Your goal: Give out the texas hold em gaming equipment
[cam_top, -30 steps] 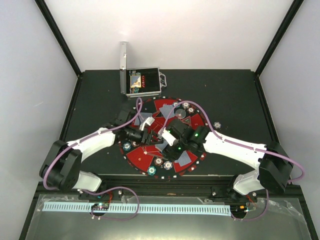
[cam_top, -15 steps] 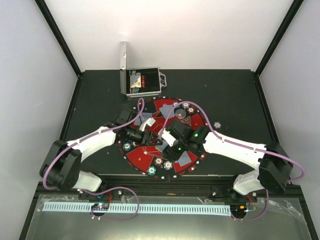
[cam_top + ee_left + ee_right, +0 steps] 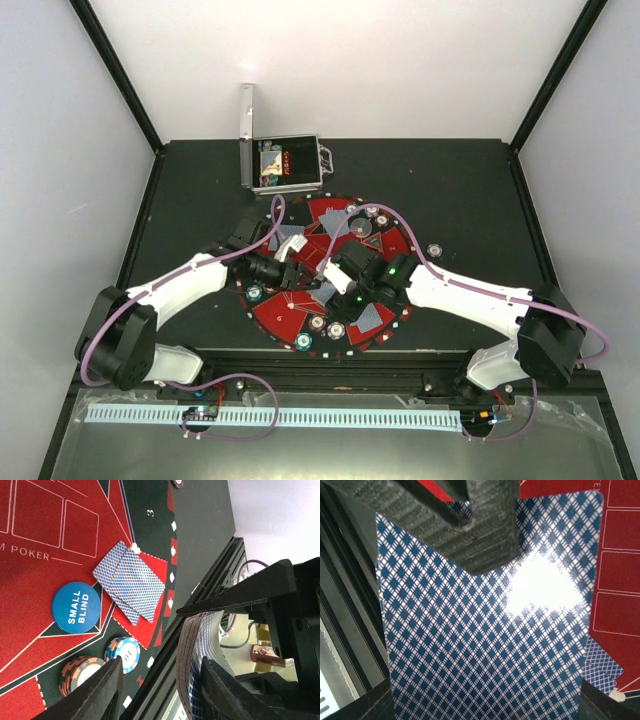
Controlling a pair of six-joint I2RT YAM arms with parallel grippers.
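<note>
Red mat (image 3: 290,318), right tool holding cards (image 3: 485,645)

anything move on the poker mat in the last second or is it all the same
Very little. The left arm's elbow drifted slightly outward and its tool edged a touch toward the case. The right tool holds a deck of blue-backed playing cards, as far as the top view shows in the same place. The dealt cards, small blind disc and chips lie where they were.

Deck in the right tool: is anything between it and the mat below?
Nothing visible blocks it. The deck fills the right wrist view in the right tool, with bare red mat beside it and two dealt cards at the edge.
</note>
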